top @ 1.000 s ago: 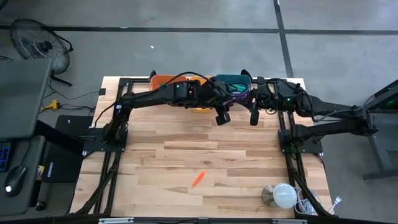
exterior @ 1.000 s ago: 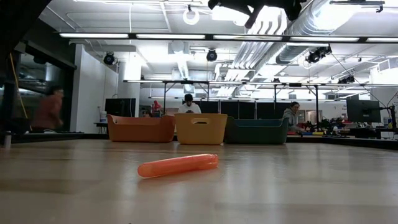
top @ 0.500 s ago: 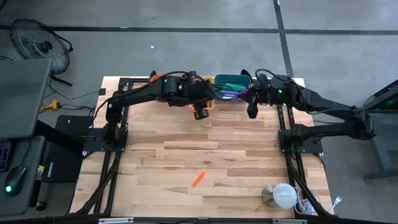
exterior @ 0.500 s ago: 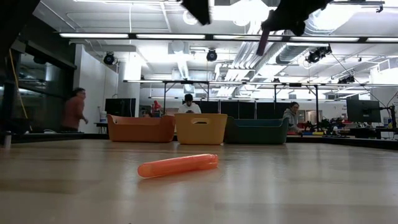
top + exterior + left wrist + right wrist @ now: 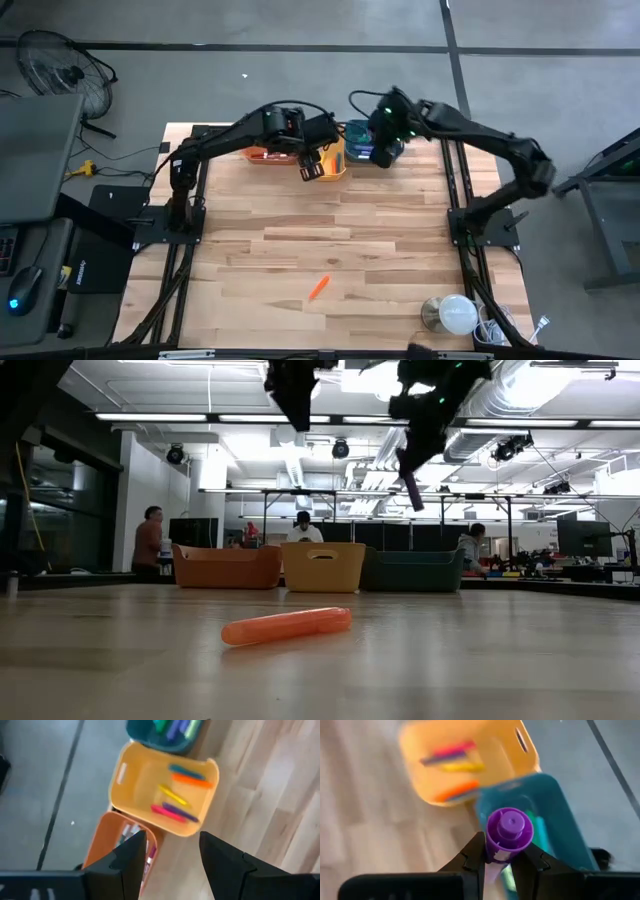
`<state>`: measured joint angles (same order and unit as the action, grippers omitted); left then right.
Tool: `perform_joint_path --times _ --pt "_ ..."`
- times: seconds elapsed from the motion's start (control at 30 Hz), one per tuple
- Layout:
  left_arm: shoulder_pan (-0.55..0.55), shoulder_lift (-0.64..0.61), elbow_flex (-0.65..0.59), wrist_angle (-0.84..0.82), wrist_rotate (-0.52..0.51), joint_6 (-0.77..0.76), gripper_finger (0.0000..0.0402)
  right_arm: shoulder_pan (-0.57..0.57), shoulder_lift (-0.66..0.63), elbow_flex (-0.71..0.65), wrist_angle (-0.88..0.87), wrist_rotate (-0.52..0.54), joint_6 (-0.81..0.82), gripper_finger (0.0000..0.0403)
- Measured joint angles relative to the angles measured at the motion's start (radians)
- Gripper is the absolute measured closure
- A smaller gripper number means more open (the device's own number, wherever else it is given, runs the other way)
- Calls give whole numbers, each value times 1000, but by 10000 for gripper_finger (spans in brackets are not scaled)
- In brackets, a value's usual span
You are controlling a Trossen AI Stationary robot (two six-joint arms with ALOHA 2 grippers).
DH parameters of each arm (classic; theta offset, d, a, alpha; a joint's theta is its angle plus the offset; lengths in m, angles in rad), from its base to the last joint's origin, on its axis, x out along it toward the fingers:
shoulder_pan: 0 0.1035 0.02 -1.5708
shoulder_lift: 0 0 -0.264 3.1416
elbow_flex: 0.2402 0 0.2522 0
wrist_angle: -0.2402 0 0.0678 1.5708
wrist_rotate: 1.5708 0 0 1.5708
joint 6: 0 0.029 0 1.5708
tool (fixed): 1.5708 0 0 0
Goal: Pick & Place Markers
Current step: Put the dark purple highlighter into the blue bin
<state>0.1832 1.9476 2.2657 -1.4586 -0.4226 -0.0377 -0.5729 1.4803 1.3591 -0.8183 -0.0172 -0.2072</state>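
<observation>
**Right gripper holding purple marker above the teal bin; left gripper open over the yellow bin**

Right gripper [image 5: 502,857]: fingers clamped on a purple marker [image 5: 509,832], seen end-on in the right wrist view with its round cap facing the camera. In the low view the marker [image 5: 411,489] hangs tilted below the gripper [image 5: 411,472], upper centre-right of the frame, well above the bins. High view puts this gripper [image 5: 383,152] at the top centre of the table, over the teal bin [image 5: 356,134].

Left gripper [image 5: 171,851]: fingers spread apart, nothing between them. High view shows it [image 5: 310,167] just left of the right gripper, above the yellow bin [image 5: 332,160]. In the low view it [image 5: 294,405] sits at upper centre, high off the table.

Bins, low view: orange bin [image 5: 226,567], yellow bin [image 5: 323,567] and teal bin [image 5: 412,571] in a row at the far edge, mid-frame.

Contents, left wrist view: the yellow bin [image 5: 125,775] holds several markers: blue, orange, yellow, pink and purple ones visible. The teal bin [image 5: 137,732], top of frame, holds green and purple markers. The orange bin [image 5: 102,845], lower left, holds a few markers; colours hard to tell.

One orange marker [image 5: 318,288] lies alone on the wooden table [image 5: 300,230], lower centre in the high view, well apart from the bins. Low view: it [image 5: 286,626] lies flat in the foreground, centre.

Background, low view: a person [image 5: 147,544] stands at left; others sit behind the bins.
</observation>
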Motion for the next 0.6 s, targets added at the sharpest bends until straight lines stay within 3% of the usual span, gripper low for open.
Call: perform_joint_path --times 0.13,0.2,0.4,0.5,0.6 --pt "9 -50 -120 63 44 7 225 -35 145 139 -104 60 -79 346" --pt "13 -101 -220 185 61 11 225 -55 207 203 -146 83 -108 346" --pt "29 -332 -661 499 181 -17 225 -102 356 342 -228 89 -160 346" --pt "33 -462 -871 700 222 -68 225 -116 400 369 -243 96 -186 346" --pt "33 -588 -1057 801 257 -121 225 -118 432 365 -267 123 -237 346"
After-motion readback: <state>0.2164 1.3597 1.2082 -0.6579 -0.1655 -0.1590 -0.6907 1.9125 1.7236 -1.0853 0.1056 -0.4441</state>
